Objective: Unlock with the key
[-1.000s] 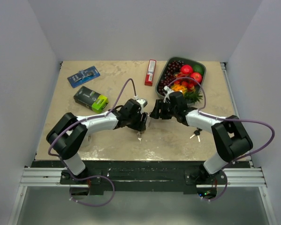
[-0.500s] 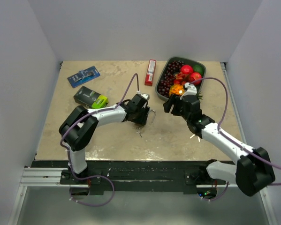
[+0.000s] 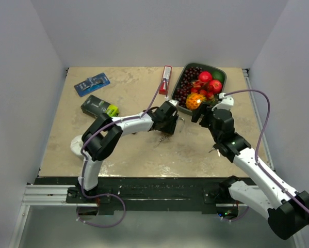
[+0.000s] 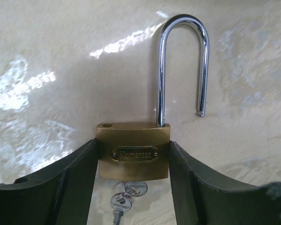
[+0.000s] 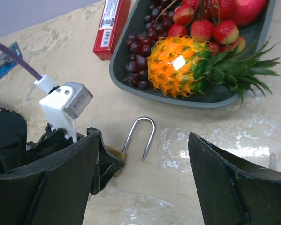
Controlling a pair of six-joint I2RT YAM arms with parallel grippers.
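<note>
Brass padlock (image 4: pixel 133 151) gripped by its two sides between the black fingers (image 4: pixel 74 183) of the left gripper (image 4: pixel 133 159). Shackle (image 4: pixel 183 65) is open: the long leg sits in the body, the short leg's end is free, clear of the top. Small keys (image 4: pixel 126 199) sit just under the lock, partly cut off by the frame edge. Beige mottled table (image 4: pixel 51 70) behind, with glare patches.

Brass padlock (image 4: pixel 133 151) with a notched rectangular nameplate, flat on the beige table (image 4: pixel 46 61), sides pinched by the fingers (image 4: pixel 74 187) of the left gripper (image 4: pixel 133 145), chrome shackle (image 4: pixel 182 65) open, one leg free of the body, keys (image 4: pixel 126 197) at its base.
</note>
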